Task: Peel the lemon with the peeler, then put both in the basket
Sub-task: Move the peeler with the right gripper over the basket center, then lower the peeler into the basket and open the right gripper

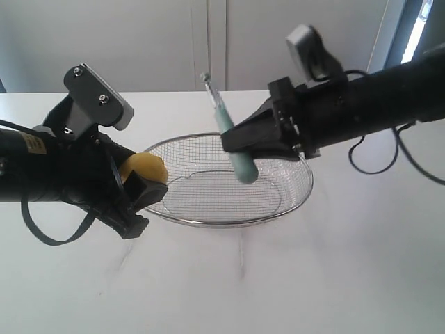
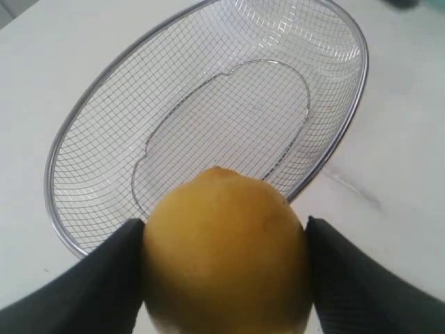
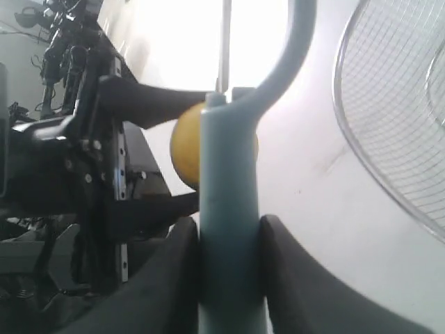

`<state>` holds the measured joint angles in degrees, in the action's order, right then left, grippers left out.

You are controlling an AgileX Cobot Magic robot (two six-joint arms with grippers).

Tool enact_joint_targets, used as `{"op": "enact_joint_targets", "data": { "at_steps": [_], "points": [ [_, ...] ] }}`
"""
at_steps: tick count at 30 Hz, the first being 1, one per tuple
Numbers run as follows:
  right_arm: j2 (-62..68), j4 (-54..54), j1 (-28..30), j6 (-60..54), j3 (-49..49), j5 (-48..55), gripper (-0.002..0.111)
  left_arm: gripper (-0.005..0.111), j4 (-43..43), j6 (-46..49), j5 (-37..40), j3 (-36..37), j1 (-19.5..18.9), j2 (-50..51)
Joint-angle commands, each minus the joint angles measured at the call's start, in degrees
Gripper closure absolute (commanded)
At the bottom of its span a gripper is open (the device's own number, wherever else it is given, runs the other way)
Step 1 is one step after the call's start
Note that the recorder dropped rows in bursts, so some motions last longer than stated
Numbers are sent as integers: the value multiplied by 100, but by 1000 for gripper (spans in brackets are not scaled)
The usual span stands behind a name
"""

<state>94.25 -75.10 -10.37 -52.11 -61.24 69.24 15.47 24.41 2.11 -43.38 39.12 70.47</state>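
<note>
White table (image 1: pixel 334 278) — wire basket (image 1: pixel 281 203) resting on it

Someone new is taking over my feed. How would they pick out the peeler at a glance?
Find the wire mesh basket at the centre. Above it, the right gripper holds the peeler in shut jaws. It is the only slim pale teal stick, metal blade end up, unlike the round yellow lemon.

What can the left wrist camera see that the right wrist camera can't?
Only the left wrist camera: nearly the whole basket, with nothing inside it. Only the right wrist camera: a clear view of the teal peeler handle clamped in the right gripper, and the left arm with its black body. Both: the lemon held by the left gripper, some basket mesh and the white table.
</note>
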Motion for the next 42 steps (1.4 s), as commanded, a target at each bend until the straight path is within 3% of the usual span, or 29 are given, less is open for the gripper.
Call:
{"op": "enact_joint_targets", "data": {
  "at_steps": [1, 4, 13, 19, 32, 42],
  "points": [
    [-538, 215, 390, -257, -88, 72, 108, 107, 46, -13, -19, -5, 20, -20],
    [-883, 720, 442, -331, -88, 5, 108, 107, 46, -13, -19, -5, 20, -20],
    [-1560, 3702, -303, 105, -66, -2592, 108, 107, 46, -37, -20, -5, 33, -20],
    [-1217, 4541, -587, 761, -97, -3575, 108, 107, 46, -37, 4, -5, 33, -20],
    [320, 4784, -723, 1243, -702, -3122, 108, 107, 46, -37, 103, -5, 33, -20],
    [866, 6333, -1296, 2494, -1165, -3453, 108, 107, 58, -37, 139, -5, 33, -20]
  ]
}}
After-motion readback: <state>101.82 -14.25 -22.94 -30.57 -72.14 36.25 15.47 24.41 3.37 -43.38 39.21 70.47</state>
